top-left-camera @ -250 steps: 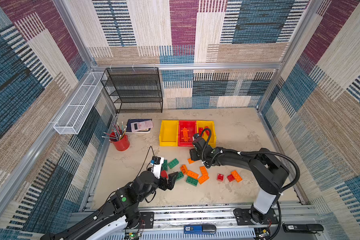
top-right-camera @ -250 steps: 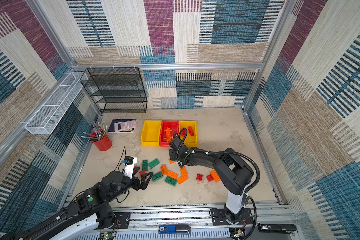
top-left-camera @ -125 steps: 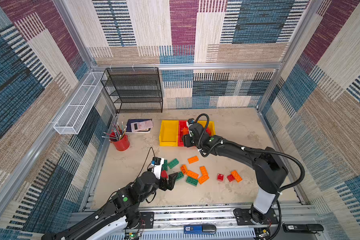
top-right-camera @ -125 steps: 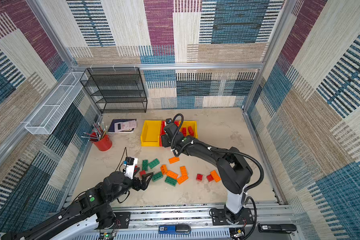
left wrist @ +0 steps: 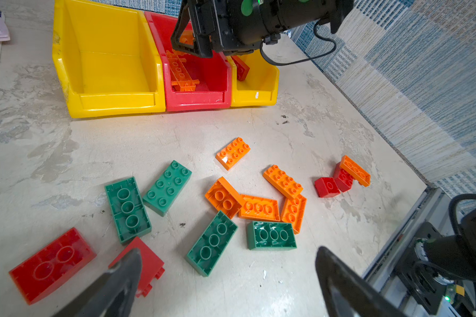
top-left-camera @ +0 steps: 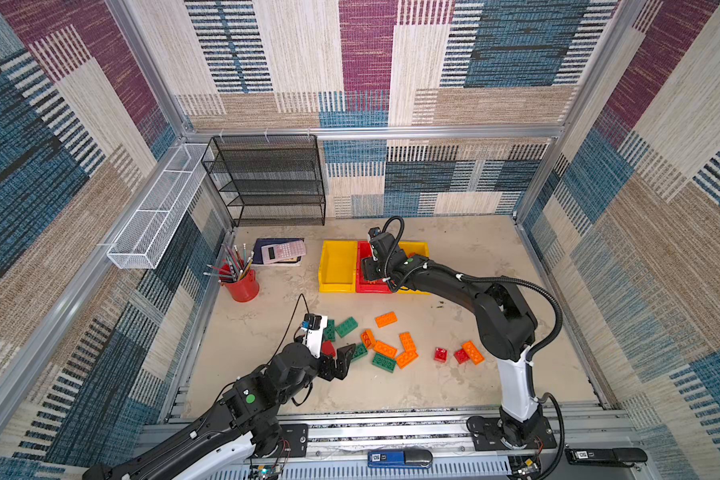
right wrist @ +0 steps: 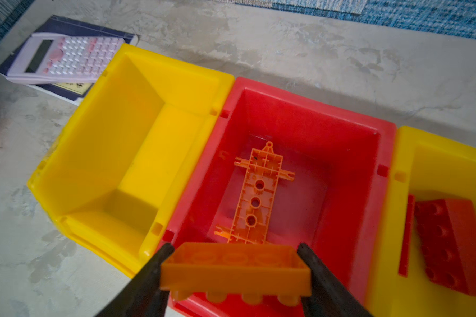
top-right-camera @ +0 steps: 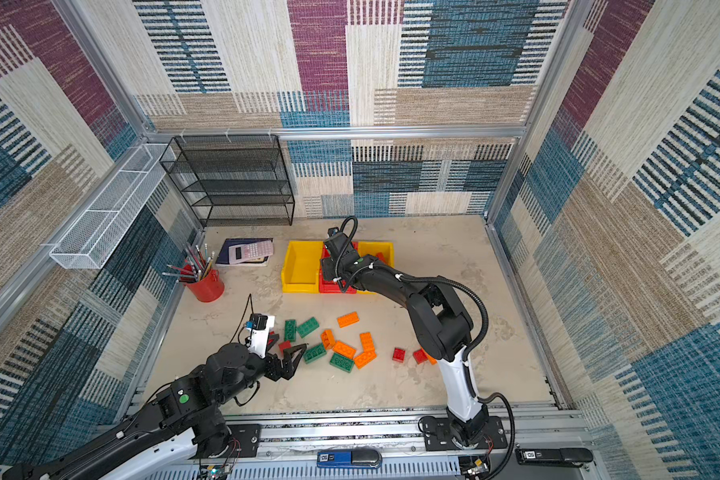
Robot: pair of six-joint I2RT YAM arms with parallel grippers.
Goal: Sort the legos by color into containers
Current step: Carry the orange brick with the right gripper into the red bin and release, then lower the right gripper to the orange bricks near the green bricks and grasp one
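Right gripper: fingers clamped on the ends of orange brick, over the near edge of red bin. Left gripper: jaws wide, nothing held, apparently just above a red brick. Loose legos lie scattered on the table.

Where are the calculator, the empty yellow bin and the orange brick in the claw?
calculator [right wrist: 66, 56]: right wrist view, keypad.
empty yellow bin [right wrist: 149, 153]: right wrist view, bare inside.
orange brick [right wrist: 235, 278]: right wrist view, long side.
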